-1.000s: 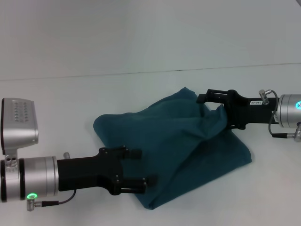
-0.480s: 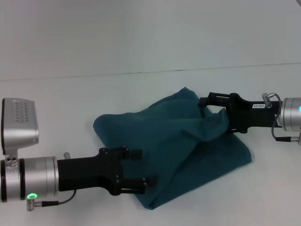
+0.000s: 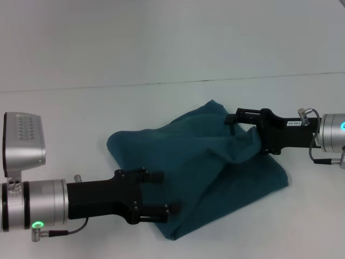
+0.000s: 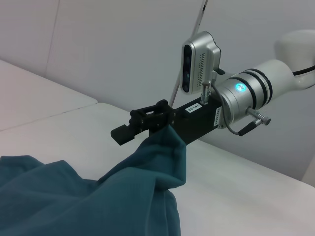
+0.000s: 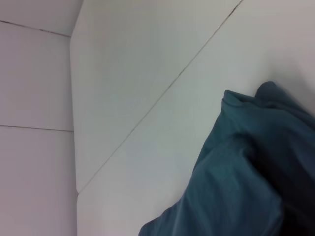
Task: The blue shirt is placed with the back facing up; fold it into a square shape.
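The blue shirt (image 3: 205, 172) lies bunched in a rough heap on the white table, plain side showing. Its far right part is pulled up into a ridge that reaches my right gripper (image 3: 233, 116). That gripper comes in from the right, jaws open at the fabric. In the left wrist view the cloth (image 4: 98, 206) rises in a peak to the right gripper (image 4: 123, 132). My left gripper (image 3: 171, 191) reaches in from the near left, open, its fingers over the shirt's near left edge with nothing held. The right wrist view shows shirt folds (image 5: 246, 187) at the lower right, and mostly white table and wall.
The white table (image 3: 64, 108) runs all around the shirt, with a seam line (image 3: 161, 82) across its far part. The left wrist camera housing (image 3: 24, 143) stands up at the near left.
My right gripper has drifted slightly lower and nearer with the fabric ridge. The left arm has hardly moved.
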